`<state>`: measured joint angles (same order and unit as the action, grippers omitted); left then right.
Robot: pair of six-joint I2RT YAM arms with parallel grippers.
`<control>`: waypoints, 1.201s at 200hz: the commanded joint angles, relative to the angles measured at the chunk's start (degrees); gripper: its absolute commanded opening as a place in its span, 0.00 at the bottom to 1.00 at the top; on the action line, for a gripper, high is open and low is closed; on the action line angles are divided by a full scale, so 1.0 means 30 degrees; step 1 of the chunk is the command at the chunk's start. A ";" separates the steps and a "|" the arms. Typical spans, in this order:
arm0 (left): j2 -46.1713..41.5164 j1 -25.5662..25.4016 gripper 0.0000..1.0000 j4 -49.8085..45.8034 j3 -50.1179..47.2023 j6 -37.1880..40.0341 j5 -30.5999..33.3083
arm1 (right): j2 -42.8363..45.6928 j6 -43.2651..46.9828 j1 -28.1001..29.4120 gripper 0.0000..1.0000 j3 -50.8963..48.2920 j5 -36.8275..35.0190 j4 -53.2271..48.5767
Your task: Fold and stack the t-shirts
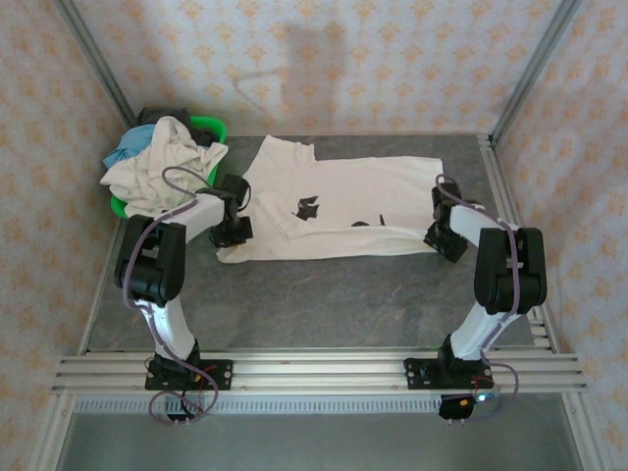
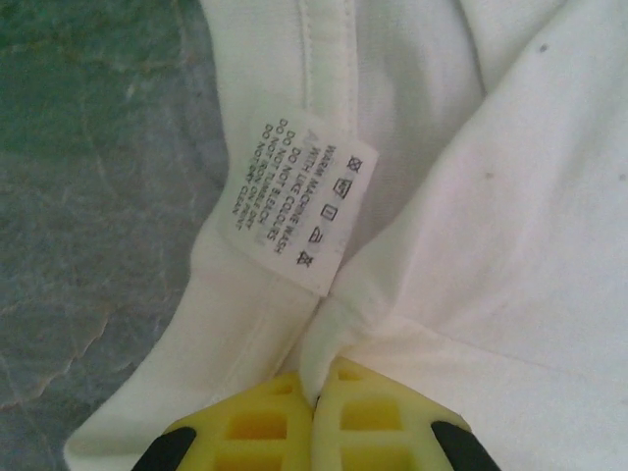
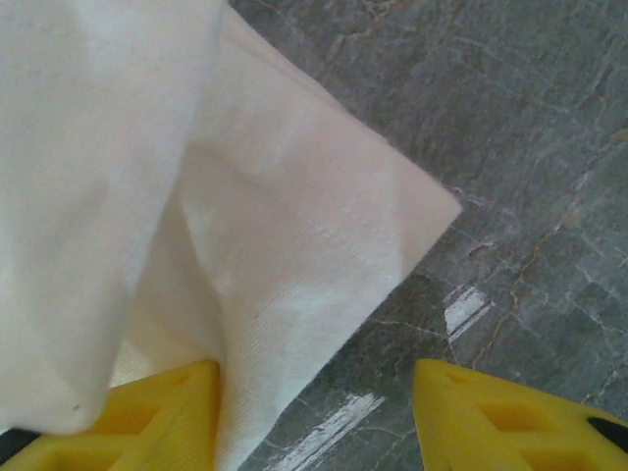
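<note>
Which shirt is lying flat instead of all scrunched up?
The cream-white cloth t-shirt with the black print, spread across the grey table. The other shirts are bunched in the green plastic basket.

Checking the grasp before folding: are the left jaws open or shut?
Shut on the white t-shirt: in the left wrist view the yellow left jaws meet, pinching a ridge of cloth below the care label.

The spread t-shirt [image 1: 339, 186] is cream-white with a black print; its care label [image 2: 299, 206] is white with black lettering. The table [image 1: 324, 294] is grey, veined like marble. In the bright green basket [image 1: 213, 126] lie a cream shirt [image 1: 162, 162], a light blue shirt [image 1: 126, 152] and a dark shirt [image 1: 162, 116]. The left gripper [image 2: 316, 392] and right gripper [image 3: 314, 392] have yellow fingers. The wallpaper [image 1: 343, 59] is pale with orange floral motifs.
</note>
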<state>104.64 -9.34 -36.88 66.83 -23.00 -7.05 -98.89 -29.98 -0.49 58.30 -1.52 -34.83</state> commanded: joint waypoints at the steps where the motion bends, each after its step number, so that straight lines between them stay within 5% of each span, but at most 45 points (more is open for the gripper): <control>1: -0.1678 0.0214 0.00 -0.0213 -0.1313 -0.0203 -0.0036 | 0.0412 -0.0194 -0.0253 0.53 -0.0471 -0.0498 -0.0456; 55: -0.5484 0.0216 0.00 -0.0916 -0.4745 -0.0948 -0.0090 | 0.3089 -0.0958 0.0076 0.43 -0.4161 0.1754 0.0085; 88: -0.7143 0.0246 0.00 -0.1768 -0.5586 -0.1763 0.1483 | 0.7618 -0.1737 0.1306 0.44 -0.5379 0.0026 -0.2578; 95: -0.7212 0.0287 0.06 -0.1986 -0.5290 -0.1868 0.1886 | 0.8538 -0.1677 0.1307 0.45 -0.5249 -0.0450 -0.2996; 109: -0.7368 0.0251 0.40 -0.2526 -0.4618 -0.2435 0.3065 | 0.9742 -0.1211 0.1306 0.46 -0.4552 -0.1340 -0.3243; 118: -0.7678 0.0254 0.47 -0.2276 -0.4430 -0.2403 0.2975 | 1.0006 -0.1007 0.1313 0.47 -0.3917 -0.1790 -0.3284; 147: -0.8249 0.0229 0.59 -0.2008 -0.3240 -0.2242 0.2847 | 0.8597 -0.0099 0.1307 0.48 -0.2293 -0.1630 -0.2189; 179: -0.6768 -0.1204 0.61 -0.1091 -0.1205 -0.1564 0.1941 | 0.4756 0.0658 0.1115 0.48 -0.0011 -0.1773 -0.1685; 215: -0.3229 -0.1910 0.57 -0.0445 0.0898 -0.1176 0.0826 | 0.1886 0.0394 0.0650 0.43 0.0163 0.0710 0.0576; 240: -0.1532 -0.1705 0.53 -0.0338 0.1591 -0.1253 0.1381 | 0.0354 -0.0282 -0.0329 0.27 0.0143 0.3256 0.1831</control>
<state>96.53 -15.33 -37.78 69.80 -27.38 -3.88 -94.67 -29.50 1.10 58.08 0.69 -33.63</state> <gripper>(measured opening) 0.552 0.331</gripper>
